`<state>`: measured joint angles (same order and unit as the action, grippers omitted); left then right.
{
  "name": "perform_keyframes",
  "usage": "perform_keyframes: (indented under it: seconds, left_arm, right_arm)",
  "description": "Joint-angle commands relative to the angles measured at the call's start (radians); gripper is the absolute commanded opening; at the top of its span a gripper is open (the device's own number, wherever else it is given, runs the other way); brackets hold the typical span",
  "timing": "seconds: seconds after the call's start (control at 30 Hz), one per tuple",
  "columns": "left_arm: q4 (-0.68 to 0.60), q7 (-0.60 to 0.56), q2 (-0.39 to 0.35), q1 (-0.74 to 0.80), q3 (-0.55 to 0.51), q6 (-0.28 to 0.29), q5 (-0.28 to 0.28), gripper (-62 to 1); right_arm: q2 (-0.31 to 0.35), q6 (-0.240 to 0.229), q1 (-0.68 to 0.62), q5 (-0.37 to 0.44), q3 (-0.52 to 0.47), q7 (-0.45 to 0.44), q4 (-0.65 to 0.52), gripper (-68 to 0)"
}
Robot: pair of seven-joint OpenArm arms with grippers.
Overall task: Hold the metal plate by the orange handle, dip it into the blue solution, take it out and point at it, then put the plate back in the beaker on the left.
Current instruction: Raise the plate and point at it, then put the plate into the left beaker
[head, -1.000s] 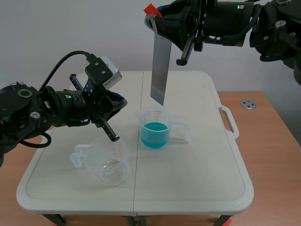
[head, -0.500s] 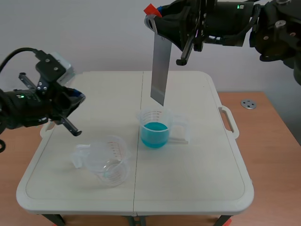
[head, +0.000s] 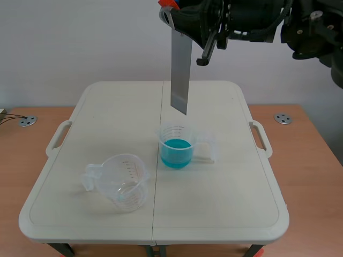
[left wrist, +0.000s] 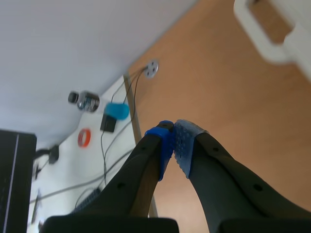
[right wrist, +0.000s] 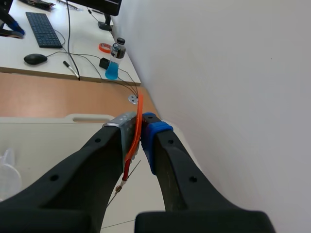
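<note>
Well, out past the table (head: pixel 225 203), somewhere left of the beaker of blue solution (head: pixel 177 145), my left gripper (left wrist: pixel 172 138) hangs over bare wood with its pads pressed together on nothing. Nearer in, just left of that beaker and a little toward me, the empty beaker (head: pixel 122 182) stands upright, clear, with no liquid that I can see. The landmark beaker is upright too, its lower half filled with blue solution (head: pixel 176 151). Directly above it the metal plate (head: pixel 181 72) hangs nearly straight down, its lower edge apart from the rim. Above that beaker and slightly right, my right gripper (right wrist: pixel 140 121) is clamped on the orange handle (head: pixel 168 3) at the plate's top. I judge the plate thin, stiff, smooth and light, yet long enough to swing, so the handle is the one sensible hold. Both beakers look like light plastic that a careless edge could tip.
</note>
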<state>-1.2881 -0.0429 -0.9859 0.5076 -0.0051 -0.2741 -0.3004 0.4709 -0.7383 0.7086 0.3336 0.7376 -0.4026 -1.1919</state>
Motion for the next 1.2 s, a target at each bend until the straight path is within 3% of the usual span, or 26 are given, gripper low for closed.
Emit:
perform_keyframes:
  seconds: [0.0, 0.33, 0.63, 0.77, 0.87, 1.17]
  left_arm:
    - [0.01, -0.013, 0.013, 0.049, -0.019, -0.026, -0.002, -57.7]
    - [0.086, -0.013, 0.066, 0.348, -0.043, -0.024, -0.002, -57.7]
    - [0.114, -0.013, 0.224, 0.44, -0.002, 0.187, -0.002, -57.7]
    - [0.116, -0.021, 0.299, 0.439, 0.059, 0.248, 0.005, -57.7]
    - [0.116, -0.02, 0.36, 0.427, 0.106, 0.274, 0.009, -57.7]
    - [0.119, -0.013, 0.518, 0.387, 0.198, 0.28, 0.053, -57.7]
  right_arm:
    - [-0.022, -0.007, 0.043, 0.019, 0.013, -0.01, -0.024, -66.2]
    - [-0.097, -0.007, 0.076, 0.042, 0.07, 0.001, -0.024, -66.2]
    - [-0.127, -0.007, 0.076, 0.064, 0.119, 0.001, -0.025, -66.2]
    - [-0.131, -0.007, 0.075, 0.064, 0.138, 0.0, -0.029, -66.2]
    - [-0.13, -0.007, 0.075, 0.064, 0.149, 0.001, -0.043, -66.2]
    - [-0.13, -0.007, 0.072, 0.064, 0.154, 0.001, -0.09, -66.2]
